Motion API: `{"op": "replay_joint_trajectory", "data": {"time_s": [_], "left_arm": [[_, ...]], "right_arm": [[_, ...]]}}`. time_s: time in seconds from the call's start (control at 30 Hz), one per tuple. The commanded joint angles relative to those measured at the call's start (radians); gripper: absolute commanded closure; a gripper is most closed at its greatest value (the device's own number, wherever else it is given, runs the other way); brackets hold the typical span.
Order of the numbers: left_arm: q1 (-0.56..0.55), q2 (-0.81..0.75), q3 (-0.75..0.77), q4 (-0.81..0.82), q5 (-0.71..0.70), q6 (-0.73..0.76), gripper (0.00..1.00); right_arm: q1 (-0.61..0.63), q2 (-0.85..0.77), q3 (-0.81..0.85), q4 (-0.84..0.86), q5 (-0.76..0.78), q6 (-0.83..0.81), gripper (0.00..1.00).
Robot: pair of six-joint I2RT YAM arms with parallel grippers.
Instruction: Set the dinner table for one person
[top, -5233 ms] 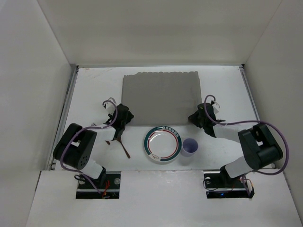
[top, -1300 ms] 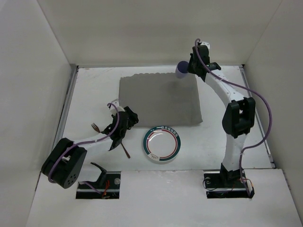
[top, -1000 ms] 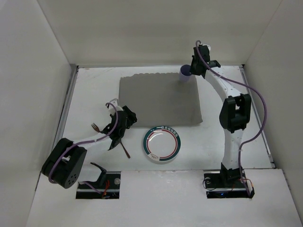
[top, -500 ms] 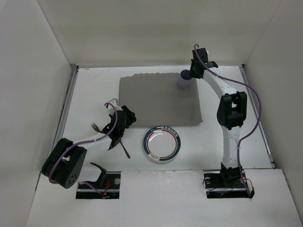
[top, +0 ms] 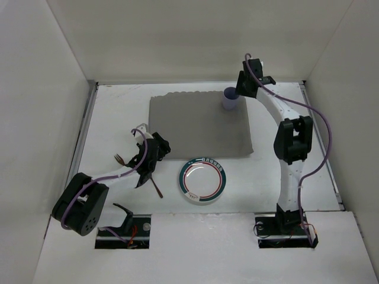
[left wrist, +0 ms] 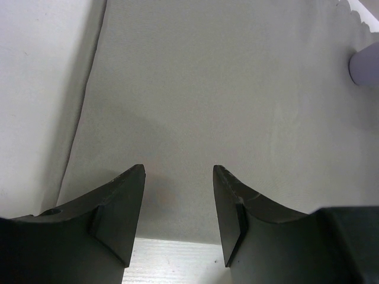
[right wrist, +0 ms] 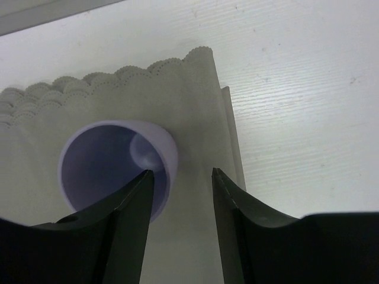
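The lilac cup [top: 230, 99] stands upright on the far right corner of the grey placemat [top: 198, 127], which lies on the white dinner table [top: 115, 112]. My right gripper [top: 240, 90] is open just above it. In the right wrist view the left finger [right wrist: 133, 207] hangs over the inside of the cup [right wrist: 106, 163], the other outside its rim, the gripper [right wrist: 180, 171] touching nothing. My left gripper [top: 160, 146] is open and empty at the placemat's near left corner, seen over the placemat [left wrist: 225, 94] in the left wrist view [left wrist: 179, 168].
A white plate [top: 203, 180] with a red and green rim sits on the table near the placemat's front edge. A brown fork [top: 120, 158] and another brown utensil [top: 156, 185] lie by my left arm. White walls enclose the table.
My right arm carried the cup from beside the plate to the placemat's far right corner, set it down and opened. My left arm has stayed still for the last second.
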State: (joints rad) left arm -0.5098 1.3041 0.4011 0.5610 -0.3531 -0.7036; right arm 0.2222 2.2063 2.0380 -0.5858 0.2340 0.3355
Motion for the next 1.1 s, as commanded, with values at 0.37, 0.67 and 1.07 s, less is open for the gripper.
{"op": "replay_joint_trajectory", "data": {"time_s": [0.37, 0.67, 1.07], "left_arm": [[-0.019, 0.018, 0.007, 0.045, -0.035, -0.005, 0.53], [-0.028, 0.026, 0.016, 0.039, -0.015, -0.007, 0.53], [-0.016, 0.032, 0.019, 0.046, -0.003, -0.008, 0.52]], "right_arm": [[0.048, -0.623, -0.564, 0.372, -0.036, 0.157, 0.4], [0.292, -0.963, -1.251, 0.531, -0.036, 0.287, 0.28], [0.518, -1.102, -1.585, 0.455, -0.145, 0.488, 0.28]]}}
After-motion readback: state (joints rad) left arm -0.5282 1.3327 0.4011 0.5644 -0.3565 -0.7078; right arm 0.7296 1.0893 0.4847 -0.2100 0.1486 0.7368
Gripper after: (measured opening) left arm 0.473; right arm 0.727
